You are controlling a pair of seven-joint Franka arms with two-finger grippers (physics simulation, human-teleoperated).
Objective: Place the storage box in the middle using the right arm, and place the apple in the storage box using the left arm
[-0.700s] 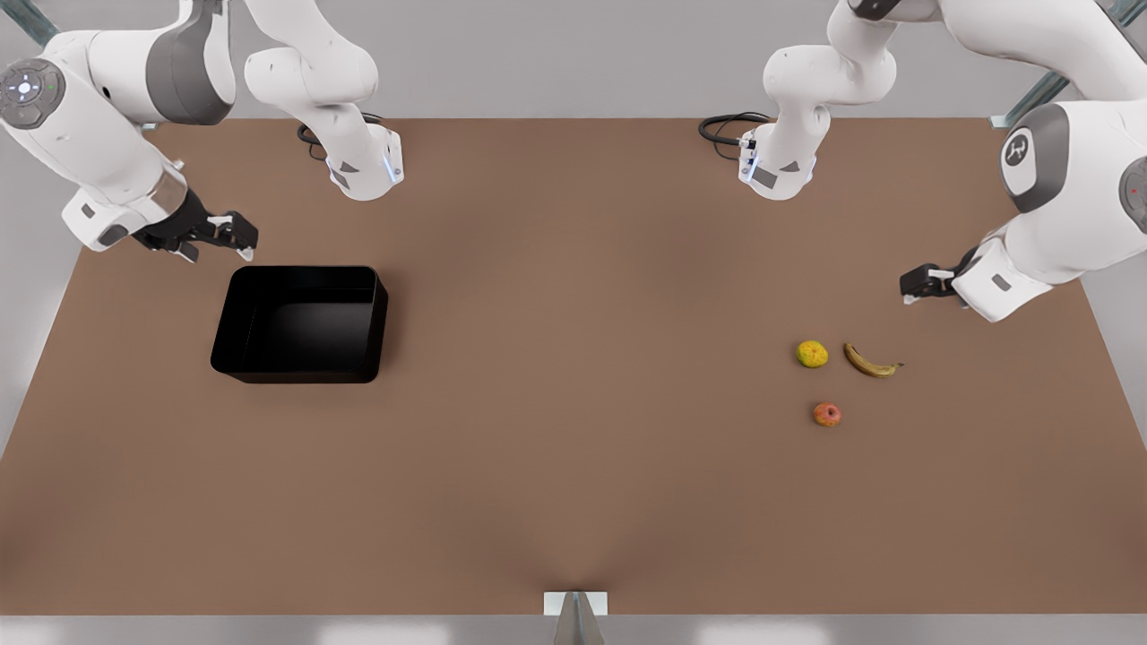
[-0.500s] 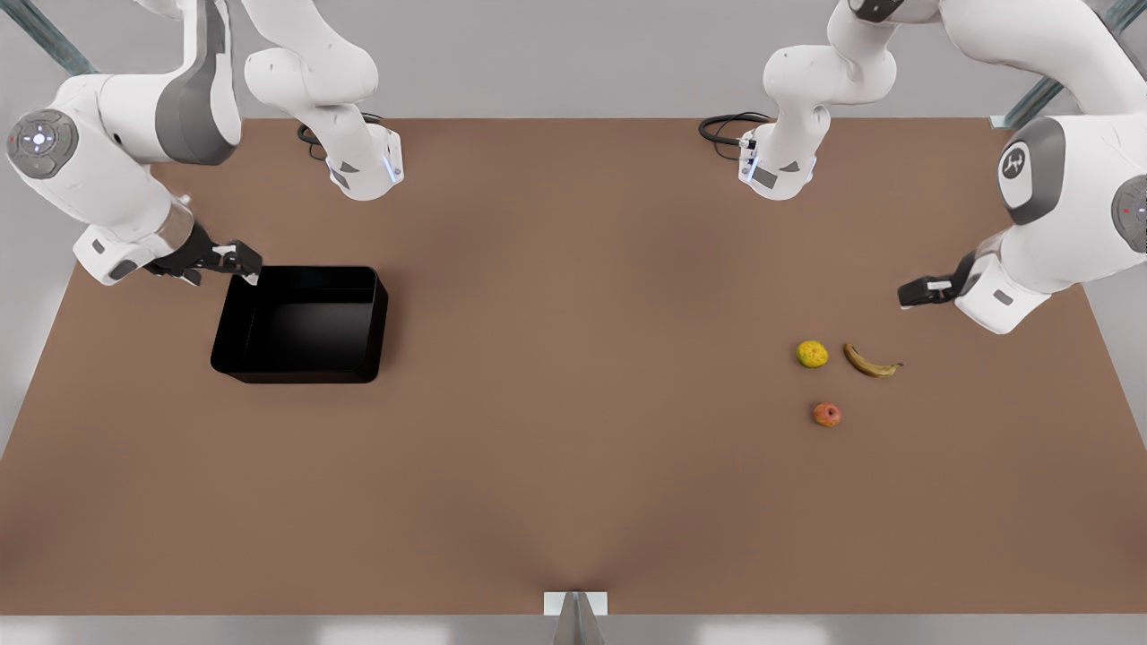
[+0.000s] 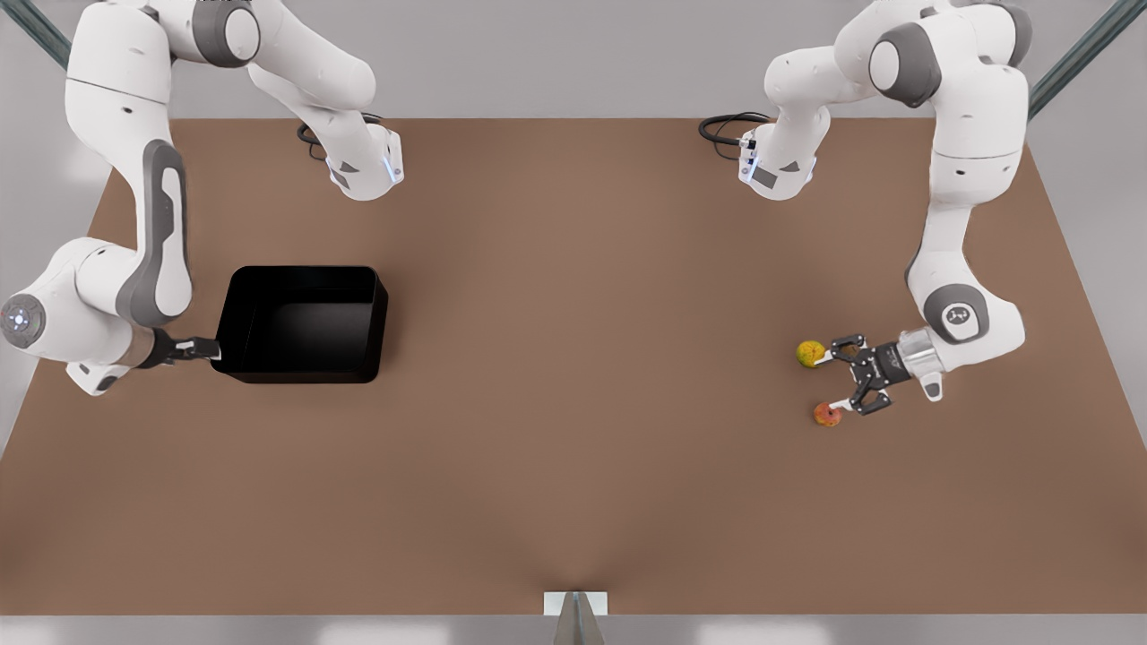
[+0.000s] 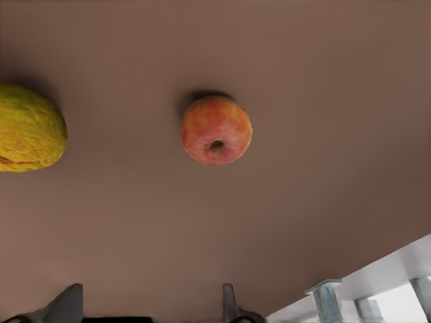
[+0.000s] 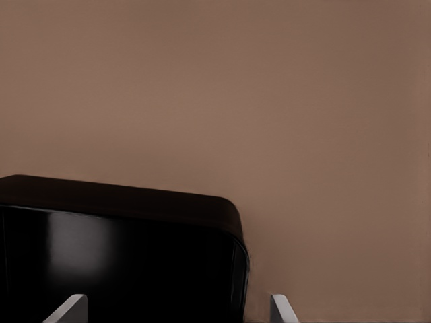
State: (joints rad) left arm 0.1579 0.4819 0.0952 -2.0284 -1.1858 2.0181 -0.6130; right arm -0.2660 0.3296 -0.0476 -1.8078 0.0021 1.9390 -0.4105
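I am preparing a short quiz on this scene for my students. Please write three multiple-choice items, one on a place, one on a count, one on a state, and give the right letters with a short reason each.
1. Where is the storage box in the front view?
A. at the table's middle
B. at the front view's left
C. beside the fruits

2. How many round fruits lie on the table?
A. two
B. four
C. none

3. How are the fingers of the left gripper?
A. shut on the apple
B. shut on nothing
C. open

Answers:
1 B: the box sits near the right gripper, far from the fruits.
2 A: the apple and the yellow-green fruit; whether the banana remains cannot be told, the left gripper stands there.
3 C: its fingers are spread, with the apple lying free on the table ahead of them in the left wrist view.
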